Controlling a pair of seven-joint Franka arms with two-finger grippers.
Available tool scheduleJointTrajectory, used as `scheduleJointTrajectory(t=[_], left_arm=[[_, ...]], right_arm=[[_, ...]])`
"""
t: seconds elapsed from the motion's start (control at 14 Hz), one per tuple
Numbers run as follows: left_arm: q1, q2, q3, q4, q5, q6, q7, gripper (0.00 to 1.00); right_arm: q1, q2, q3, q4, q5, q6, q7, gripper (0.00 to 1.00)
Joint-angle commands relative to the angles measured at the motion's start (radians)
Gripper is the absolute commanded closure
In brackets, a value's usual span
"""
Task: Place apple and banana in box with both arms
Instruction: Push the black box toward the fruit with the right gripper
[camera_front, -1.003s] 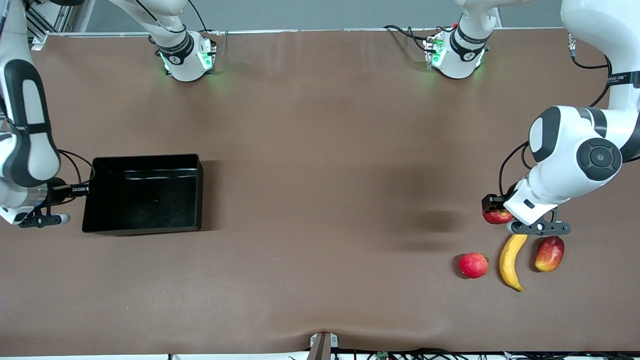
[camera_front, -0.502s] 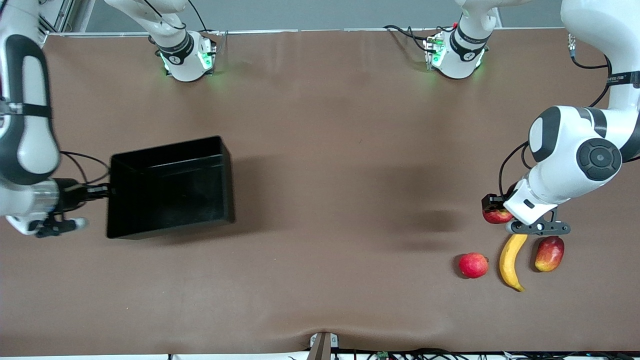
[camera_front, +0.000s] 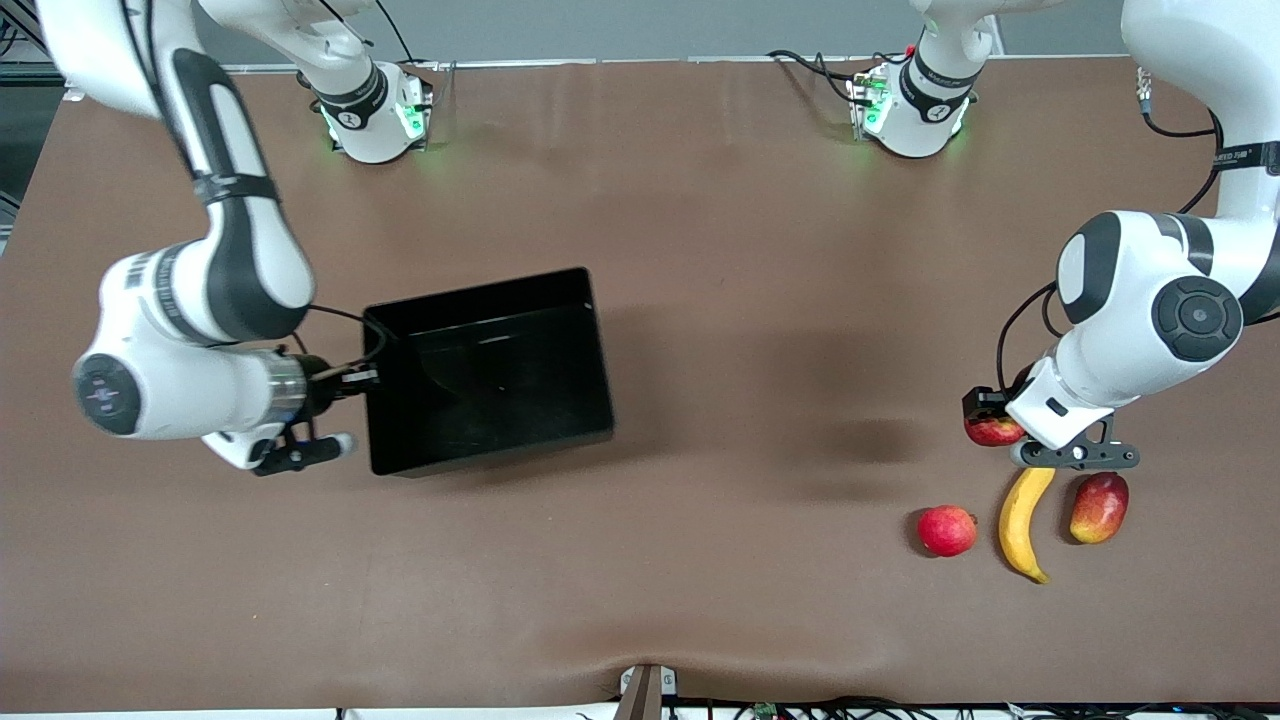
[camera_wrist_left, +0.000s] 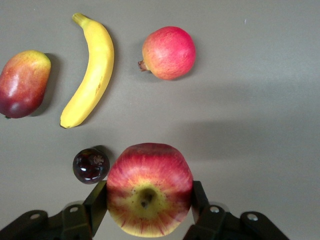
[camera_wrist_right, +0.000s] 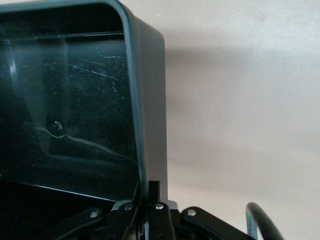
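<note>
While the apple (camera_wrist_left: 149, 196) sits pinched between the left gripper (camera_wrist_left: 149, 212) fingers, stem dimple toward the wrist camera, it hangs well above the table near the banana (camera_front: 1024, 522). A round fruit held at its widest could slip if swung fast. The right gripper (camera_front: 352, 379) is clamped shut on the box (camera_front: 560, 290) wall, box skewed, its long axis running roughly between the arms' ends; a thin-edge pinch could let it twist loose. The banana's length runs toward the front camera.
</note>
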Motion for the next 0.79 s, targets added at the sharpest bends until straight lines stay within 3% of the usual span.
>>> scheduleJointTrajectory(t=[0.0,0.5,0.72], left_arm=[[0.0,-0.034,-0.007,-0.012,0.011,-0.041,-0.002,1.0],[-0.002,-0.031,-0.017,-0.015,0.011,-0.055,-0.017,1.0],[-0.002,-0.029,-0.03,-0.018,0.011,-0.057,-0.02,1.0]], right_arm=[[0.065,0.002,-0.01,0.008,0.041,0.044,0.039,1.0],[0.324,0.104,-0.01,0.005,0.056,0.277,0.434,1.0],[0.384,0.16,-0.008,0.008,0.063,0.374,0.548,1.0]])
